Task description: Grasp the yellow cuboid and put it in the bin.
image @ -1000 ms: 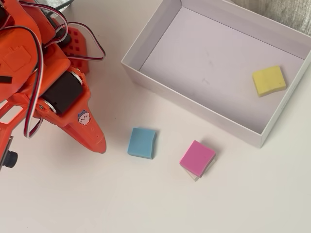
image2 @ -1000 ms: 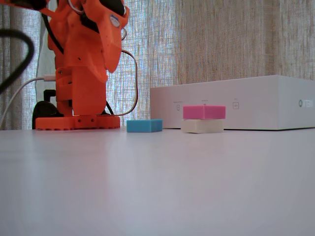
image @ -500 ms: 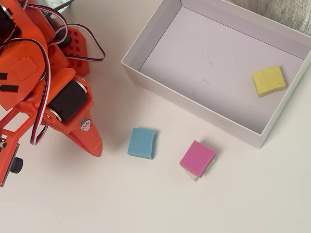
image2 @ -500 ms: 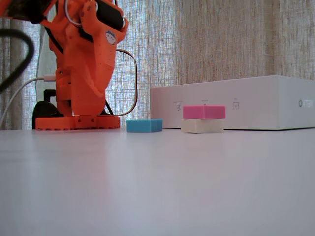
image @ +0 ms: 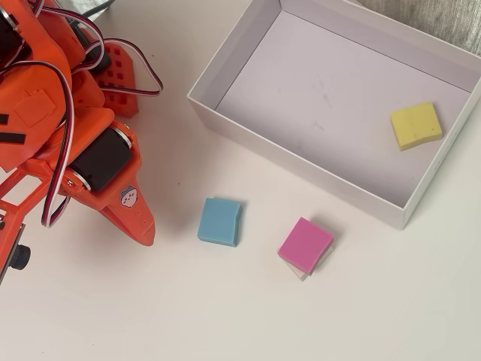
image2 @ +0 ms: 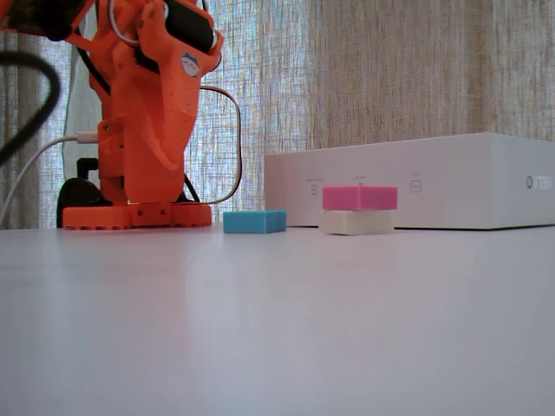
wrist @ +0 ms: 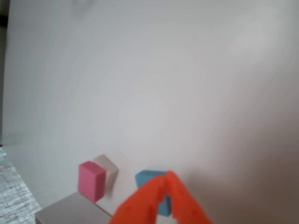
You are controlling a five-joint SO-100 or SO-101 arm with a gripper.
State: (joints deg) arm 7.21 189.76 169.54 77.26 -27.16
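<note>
Yellow cuboid (image: 415,125) already lies inside the bin (image: 255,43), near its right wall in the overhead view, well apart from the closed, empty orange fingers (wrist: 167,183) above the counter (image: 225,316).

Overhead view: cuboid (image: 415,125) inside bin (image: 244,49), near right wall. Two blocks on table (image: 225,316) before bin: one (image: 220,221) left, near gripper (image: 146,232); other (image: 304,245) right, stacked on third block (image: 302,274).
</note>
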